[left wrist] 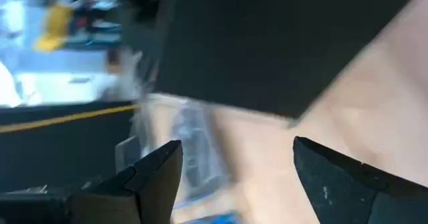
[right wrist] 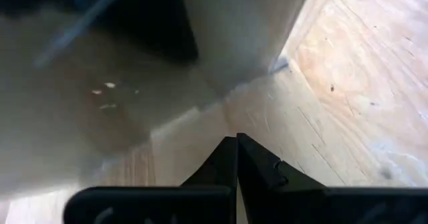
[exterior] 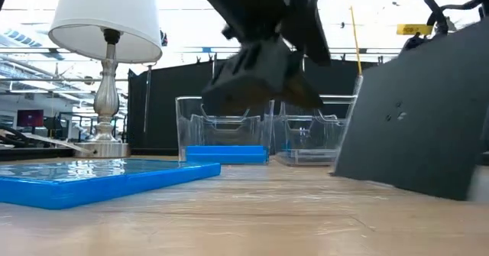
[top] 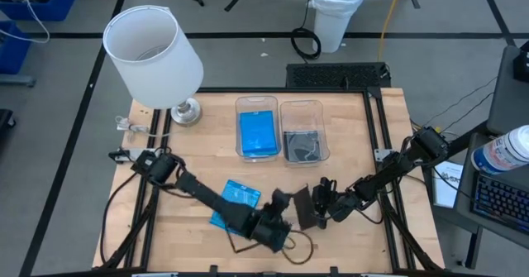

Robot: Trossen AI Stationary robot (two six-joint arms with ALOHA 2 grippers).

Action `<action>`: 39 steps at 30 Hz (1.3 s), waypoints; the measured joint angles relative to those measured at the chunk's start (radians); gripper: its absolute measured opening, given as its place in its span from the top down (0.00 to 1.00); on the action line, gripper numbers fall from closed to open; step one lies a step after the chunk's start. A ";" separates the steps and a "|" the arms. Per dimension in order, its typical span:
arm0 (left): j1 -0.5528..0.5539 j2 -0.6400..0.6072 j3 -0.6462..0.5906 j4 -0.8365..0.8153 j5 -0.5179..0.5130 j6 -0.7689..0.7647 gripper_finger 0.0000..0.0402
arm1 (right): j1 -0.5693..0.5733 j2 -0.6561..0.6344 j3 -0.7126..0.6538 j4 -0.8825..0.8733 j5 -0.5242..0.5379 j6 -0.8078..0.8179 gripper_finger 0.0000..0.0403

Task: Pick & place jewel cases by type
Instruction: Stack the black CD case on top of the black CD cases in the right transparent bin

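- Bins: two clear rectangular plastic bins (top: 281,130), one holding blue, one dark cases.
- Dark grey flat square jewel case (top: 302,206) stands tilted between my grippers.
- Left gripper (top: 279,201) gapes wide beside it; I judge grasping comes next.
- Right gripper (top: 321,210) pinched closed, propping nearby.

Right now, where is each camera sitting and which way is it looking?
High view: above the table, looking straight down on both dark arms, two clear plastic bins, a white-shaded lamp.
Low view: at tabletop height, looking across; an arm hangs overhead.
Left wrist view: on the left arm, past its open left tool at a tilted dark grey jewel case.
Right wrist view: on the right arm, past its shut right tool at wood.
Shared: high and low both show the flat bright blue jewel case.
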 joint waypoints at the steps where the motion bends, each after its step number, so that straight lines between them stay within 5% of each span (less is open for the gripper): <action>1: 0.001 0.001 -0.001 -0.007 0.023 -0.005 0.29 | 0.000 0.000 0.000 0.000 0.000 -0.002 1.00; 15: 0.065 0.014 -0.004 0.014 0.250 -0.178 0.29 | 0.001 -0.001 -0.001 0.031 0.019 -0.045 1.00; 24: 0.035 -0.040 -0.005 -0.121 0.261 -0.242 0.29 | 0.001 0.000 -0.002 0.042 0.021 -0.100 1.00; 31: -0.006 -0.097 -0.003 -0.291 0.645 -0.453 0.29 | -0.024 0.003 -0.004 0.153 0.012 -0.314 1.00; 39: -0.042 -0.034 -0.005 -0.376 0.593 -0.522 0.29 | -0.121 0.002 0.002 0.178 0.031 -0.446 1.00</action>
